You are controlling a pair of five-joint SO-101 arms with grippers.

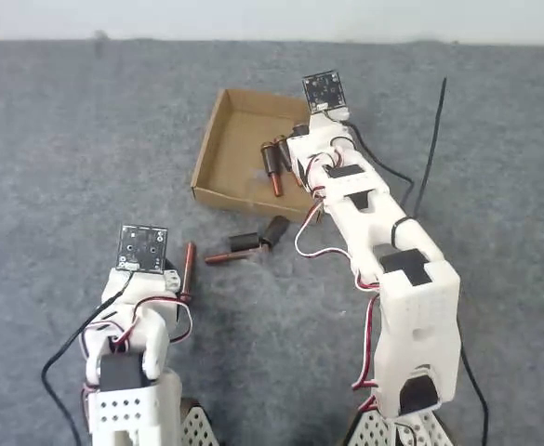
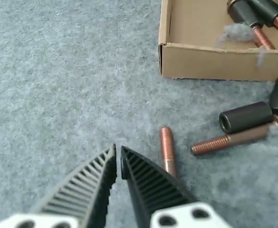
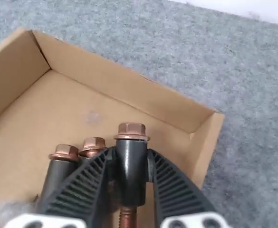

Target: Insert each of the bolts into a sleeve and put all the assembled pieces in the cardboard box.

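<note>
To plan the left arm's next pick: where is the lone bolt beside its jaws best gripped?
Probably mid-shank, coming from above with jaws across its length: the bolt lies flat on the carpet, with bare carpet on both long sides.

We see a grey, carpet-like bench [image 1: 76, 139], a pale wall [image 1: 253, 17] behind it, and 1 lint tuft [image 2: 239, 32].

Two sleeved copper bolts [image 3: 64, 153] lie in the cardboard box [image 3: 129, 90], with a third sleeved bolt [image 3: 130, 161] held upright above it. Two bare bolts [image 2: 167, 147] and two black sleeves [image 2: 245, 117] lie outside.
</note>
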